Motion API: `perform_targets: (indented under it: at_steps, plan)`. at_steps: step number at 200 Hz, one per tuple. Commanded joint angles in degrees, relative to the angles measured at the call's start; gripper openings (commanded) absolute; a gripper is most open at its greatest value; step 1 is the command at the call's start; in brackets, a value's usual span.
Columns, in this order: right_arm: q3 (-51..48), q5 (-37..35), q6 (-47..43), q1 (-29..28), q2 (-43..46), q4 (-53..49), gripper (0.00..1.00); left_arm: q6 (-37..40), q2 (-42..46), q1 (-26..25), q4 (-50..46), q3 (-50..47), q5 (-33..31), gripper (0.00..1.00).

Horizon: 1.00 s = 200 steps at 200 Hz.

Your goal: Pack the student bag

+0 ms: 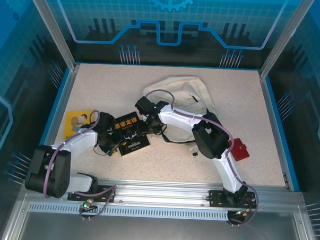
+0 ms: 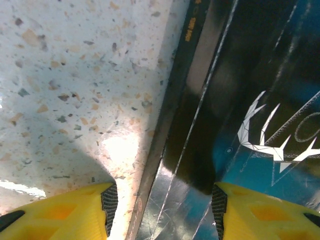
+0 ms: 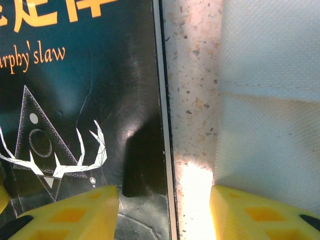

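Observation:
The student bag (image 1: 185,92), cream-white and crumpled, lies at the back centre of the table. Its fabric (image 3: 272,100) fills the right side of the right wrist view. A black book (image 1: 128,134) with orange title and white antler drawing lies flat in front of it. My left gripper (image 1: 112,143) stands low at the book's left edge, open. In the left wrist view my left gripper (image 2: 162,202) straddles the book's (image 2: 260,90) spine. My right gripper (image 1: 146,123) is at the book's far right edge. It (image 3: 165,207) is open, one finger over the cover (image 3: 90,100), the other by the bag.
A yellow book (image 1: 76,123) lies at the left near the table's rim. A small red object (image 1: 240,150) sits at the right beside my right arm. Speckled tabletop (image 1: 108,86) lies bare at the back left and along the front.

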<state>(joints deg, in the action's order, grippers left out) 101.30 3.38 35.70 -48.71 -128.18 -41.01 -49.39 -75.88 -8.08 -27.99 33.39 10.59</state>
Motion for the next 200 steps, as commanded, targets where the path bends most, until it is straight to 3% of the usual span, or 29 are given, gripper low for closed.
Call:
perform_targets:
  at_steps: [1,47,103,168,200]
  plan:
    - [1.6,1.4,-1.0,-1.1,-2.2,-2.5,0.51,0.9,-2.5,0.2,2.6,-0.4,3.7,0.55]
    - [2.4,0.0,-2.0,-1.3,-1.8,-4.2,0.49,1.5,-2.2,0.2,2.4,-0.1,3.5,0.51]
    - [3.2,4.1,-2.6,-1.4,-3.4,-4.7,0.45,1.6,-2.5,0.2,3.5,-0.1,5.1,0.48]
    - [2.9,11.0,-2.5,-0.8,-4.9,-3.2,0.45,7.7,-1.5,1.0,6.9,2.6,14.8,0.58]
    - [1.3,13.0,-1.7,0.4,-4.5,-1.4,0.44,6.2,3.2,1.7,10.4,2.7,19.2,0.58]
